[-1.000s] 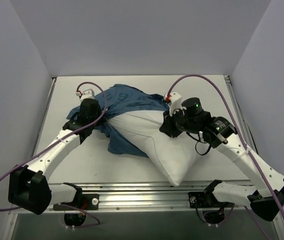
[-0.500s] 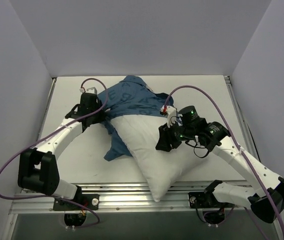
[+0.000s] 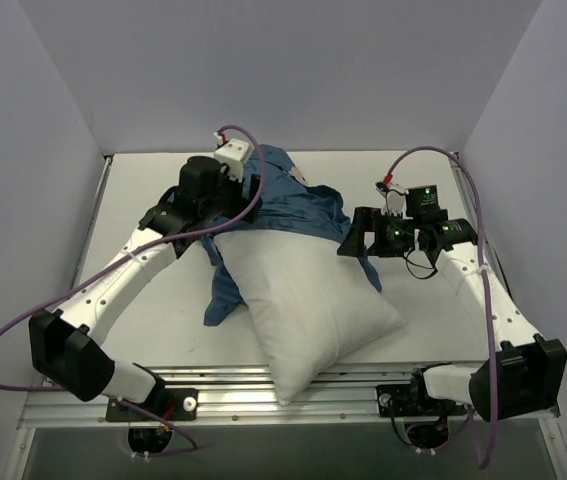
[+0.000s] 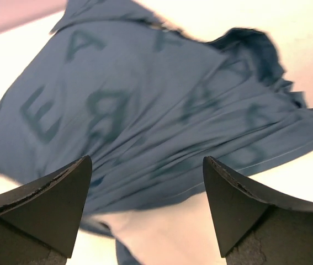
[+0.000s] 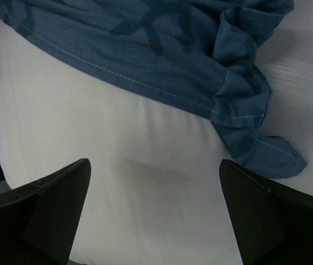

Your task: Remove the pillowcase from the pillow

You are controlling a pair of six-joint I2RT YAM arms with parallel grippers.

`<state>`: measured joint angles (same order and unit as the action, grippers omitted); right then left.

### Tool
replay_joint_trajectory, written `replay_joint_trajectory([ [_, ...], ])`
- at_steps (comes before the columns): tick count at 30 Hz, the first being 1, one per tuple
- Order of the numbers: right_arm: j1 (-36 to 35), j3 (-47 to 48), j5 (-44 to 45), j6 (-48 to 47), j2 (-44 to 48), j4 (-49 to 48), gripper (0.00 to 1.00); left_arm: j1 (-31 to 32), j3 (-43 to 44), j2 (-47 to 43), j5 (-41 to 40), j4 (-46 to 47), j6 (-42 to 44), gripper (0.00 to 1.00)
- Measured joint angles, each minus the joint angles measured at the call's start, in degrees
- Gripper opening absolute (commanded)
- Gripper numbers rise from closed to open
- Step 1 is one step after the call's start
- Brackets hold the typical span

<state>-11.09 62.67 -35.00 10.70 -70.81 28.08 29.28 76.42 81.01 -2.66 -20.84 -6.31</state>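
Pillowcase (image 3: pixel 293 200) bunched over far end of pillow (image 3: pixel 313 300).
Your wrist views, clearer than overhead, showed left gripper (image 4: pixel 146 165) and right gripper (image 5: pixel 154 165) gaping wide, holding nothing.

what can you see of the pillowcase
Soft dark-blue fabric with darker printed letters and a stitched hem. The pillowcase lies wrinkled and bunched over the far end of the white pillow, most of which is bare; one strip trails down the pillow's left side onto the table. The left gripper and right gripper hover open near it, gripping nothing.
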Motion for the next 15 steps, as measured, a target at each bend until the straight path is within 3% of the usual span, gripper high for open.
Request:
replay_joint_trajectory([
  [10, -2.2, -2.5, -4.2, 6.0, -10.5, -13.4, 0.96, 8.3, 16.6, 15.4, -0.1, -3.3, 9.2, 0.90],
  [13, -4.0, -2.6, -4.5, 5.8, -12.6, -15.3, 0.71, 9.7, 21.3, 20.1, 0.2, -4.8, 10.8, 0.89],
  [14, -4.9, -2.6, -4.5, 5.8, -13.3, -16.0, 0.45, 10.1, 22.9, 21.5, 0.3, -5.7, 11.3, 0.89],
  [15, -5.7, -2.6, -4.5, 5.4, -13.9, -16.6, 0.31, 10.3, 24.5, 23.0, 0.6, -6.4, 11.6, 0.89],
])
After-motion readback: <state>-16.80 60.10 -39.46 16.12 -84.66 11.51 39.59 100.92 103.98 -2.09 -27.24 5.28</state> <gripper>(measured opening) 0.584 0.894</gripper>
